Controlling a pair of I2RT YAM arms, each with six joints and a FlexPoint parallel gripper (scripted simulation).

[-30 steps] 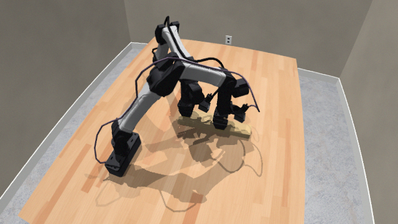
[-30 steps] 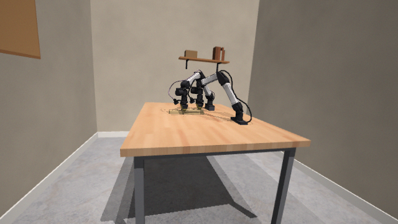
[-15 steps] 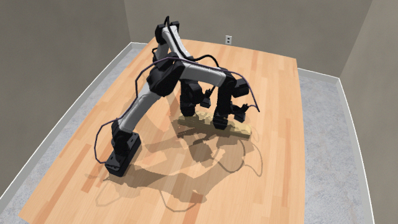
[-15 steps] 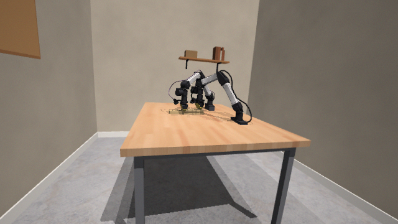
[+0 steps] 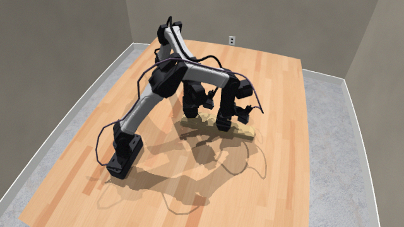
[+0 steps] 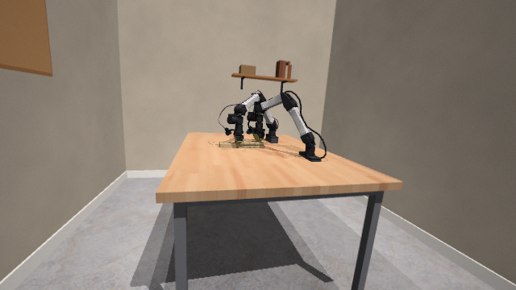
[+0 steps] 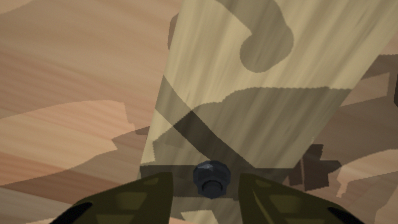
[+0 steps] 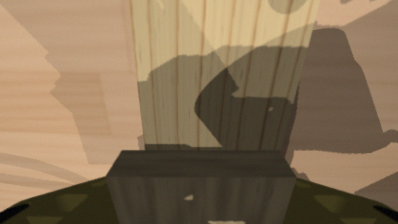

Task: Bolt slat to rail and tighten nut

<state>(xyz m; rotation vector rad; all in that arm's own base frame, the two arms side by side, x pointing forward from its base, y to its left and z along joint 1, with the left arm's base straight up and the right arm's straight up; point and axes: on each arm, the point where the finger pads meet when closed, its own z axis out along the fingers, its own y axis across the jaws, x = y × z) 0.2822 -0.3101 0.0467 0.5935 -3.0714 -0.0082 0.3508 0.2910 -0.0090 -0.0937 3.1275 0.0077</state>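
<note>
- Grey-brown plaster walls [image 5: 268, 28] [image 6: 226, 32] rise round a mottled blue-grey floor [image 5: 331, 126] [image 6: 101, 225] edged with pale baseboard.
- On one wall, a narrow brown shelf [image 6: 264, 77] carries a tan box [image 6: 247, 69] and reddish-brown upright objects [image 6: 281, 69]; a white socket plate [image 5: 231, 40] sits on another.
- Warm, plank-patterned wood covers the table [image 5: 252, 189] [image 6: 262, 173], crossed by the arms' tangled shadows; dark metal legs [image 6: 181, 242] stand beneath.
- Long, pale and wooden, the rail [image 5: 247, 131] [image 6: 226, 145] [image 8: 225, 45] lies flat on the tabletop, both arms bent over it.
- Above it, in the right wrist view, I see a shaded wooden piece, apparently the slat [image 8: 200, 163], its end nearer the camera.
- The right black gripper [image 5: 223, 128] [image 6: 239, 139] [image 8: 201, 195] pinches that piece, one pad against each side.
- The left black gripper [image 5: 190, 116] [image 6: 258, 138] [image 7: 206, 190] has its olive fingers spread around the dark round-looking nut [image 7: 212, 172], gaps on both sides.
- The dark bolt's tip [image 7: 212, 188] shows at the nut; how tightly it clamps, I can't tell.
</note>
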